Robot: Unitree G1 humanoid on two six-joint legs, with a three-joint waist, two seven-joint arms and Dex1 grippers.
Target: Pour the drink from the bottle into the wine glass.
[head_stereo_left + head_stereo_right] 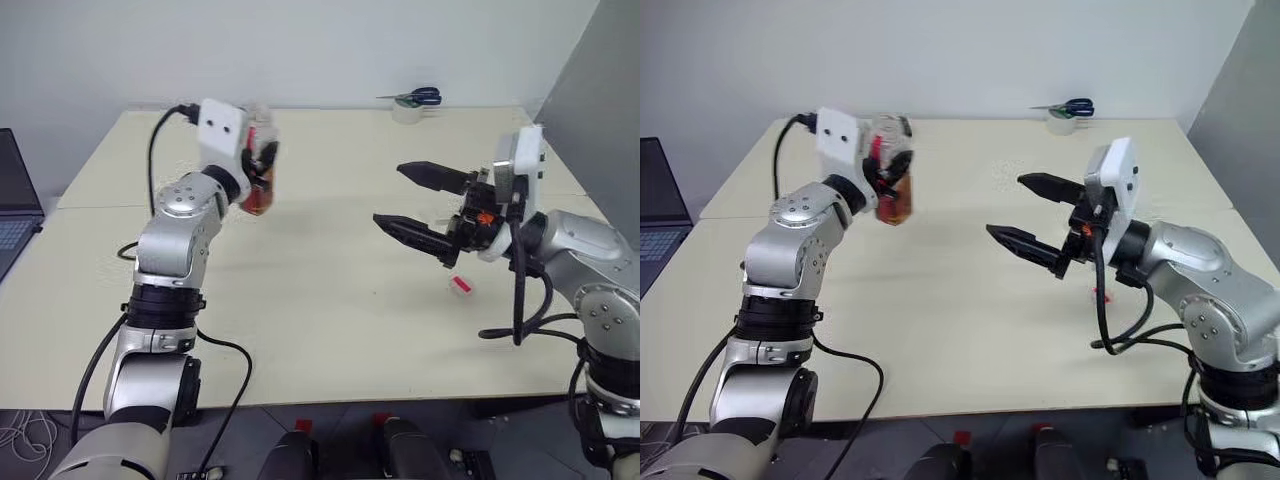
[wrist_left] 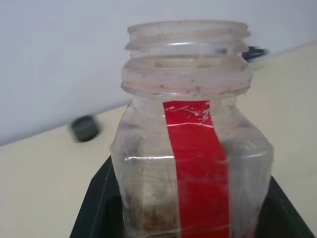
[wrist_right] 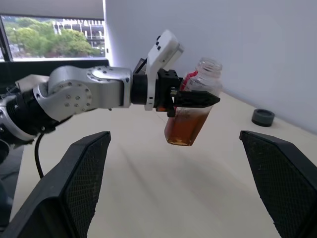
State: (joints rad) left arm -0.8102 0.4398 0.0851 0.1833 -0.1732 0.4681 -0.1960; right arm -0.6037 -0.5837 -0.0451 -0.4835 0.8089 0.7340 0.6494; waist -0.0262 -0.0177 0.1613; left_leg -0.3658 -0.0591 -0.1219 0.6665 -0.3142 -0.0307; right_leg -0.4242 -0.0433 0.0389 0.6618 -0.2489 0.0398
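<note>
The left gripper (image 3: 190, 98) is clenched on the bottle (image 3: 190, 106) and holds it in the air above the table (image 1: 330, 290), almost upright, its long axis only a little tilted. The mouth is open, with no cap on it. The drink (image 3: 185, 126) fills about the lower half. The right gripper (image 1: 1025, 215) stands released and empty, jaws wide, pointing toward the bottle from the right side, well apart. A small red and white piece (image 1: 461, 285), perhaps the cap, lies on the table under the right arm. I see no wine glass near, so pouring cannot start yet, I think
</note>
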